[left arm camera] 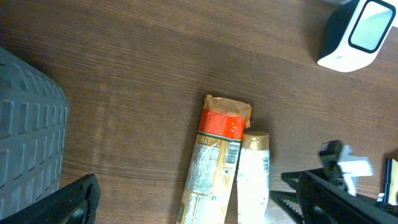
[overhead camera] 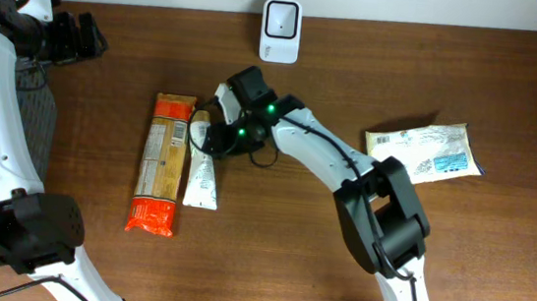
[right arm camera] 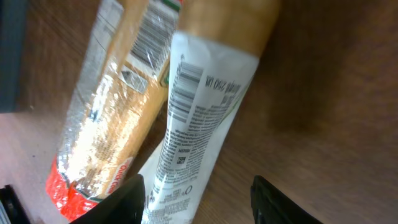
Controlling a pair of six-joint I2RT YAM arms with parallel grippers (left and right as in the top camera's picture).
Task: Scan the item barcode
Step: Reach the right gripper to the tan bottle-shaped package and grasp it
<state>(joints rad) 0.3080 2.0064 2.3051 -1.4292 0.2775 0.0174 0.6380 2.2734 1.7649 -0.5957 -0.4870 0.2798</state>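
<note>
The white squeeze tube with the gold cap lies flat on the dark wooden tabletop, pressed against the long orange-and-red foil snack packet, its printed barcode facing up. Your right tool hangs right over it, fingers half-spread either side of the tube with a gap on one side, so there's no grip yet. You're on the pick-up step, I'd say. Next you need a firm pinch on the tube alone, then a lift toward the white box-shaped scanner at the far edge. Your left tool sits wide and empty, well off to the side.
</note>
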